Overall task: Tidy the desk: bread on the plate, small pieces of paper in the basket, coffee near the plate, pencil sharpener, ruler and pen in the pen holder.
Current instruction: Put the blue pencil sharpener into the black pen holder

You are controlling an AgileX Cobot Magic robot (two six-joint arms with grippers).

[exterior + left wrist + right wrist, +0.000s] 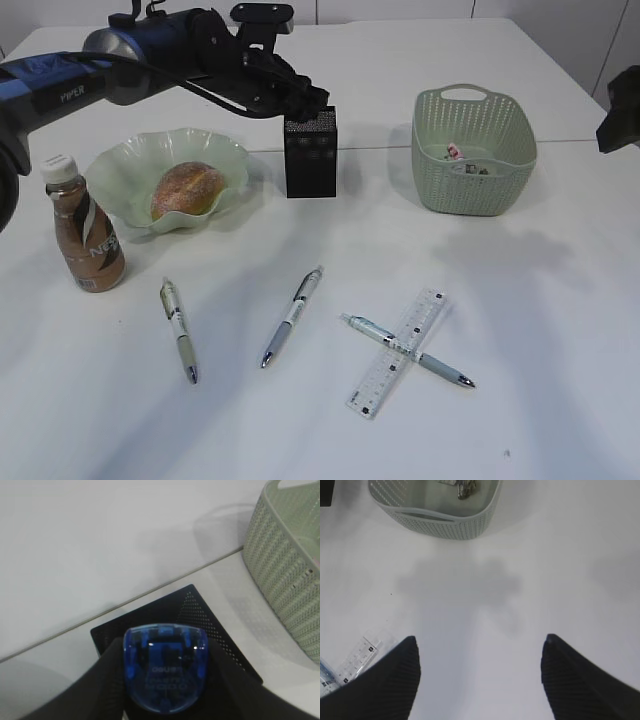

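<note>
The pen holder (311, 152) stands upright near the middle of the desk (540, 400), and serves here as the landmark. Directly above its open mouth hangs the left gripper (162, 680), its jaws clamped on a blue translucent pencil sharpener (165, 672); whether the sharpener touches the holder's rim cannot be told. Left of the pen holder sits the plate (125, 165) with the bread (187, 190) in it, and the coffee (84, 237) stands upright just beside the plate's near-left rim. Right of the pen holder, with a bare gap between, is the basket (473, 150), holding a few small crumpled scraps whose detail is too small to read.

In front of the pen holder lie 3 pens, apart from one another: one to the left (179, 330), one in the middle (291, 316), and one to the right (405, 350) crossed with the ruler (398, 352). The desk stays open in front of the basket and to the right of the ruler.

The right gripper (480, 675) hovers over that bare patch, jaws spread wide and holding nothing; in the exterior view only a dark corner of that arm shows at the right edge.
</note>
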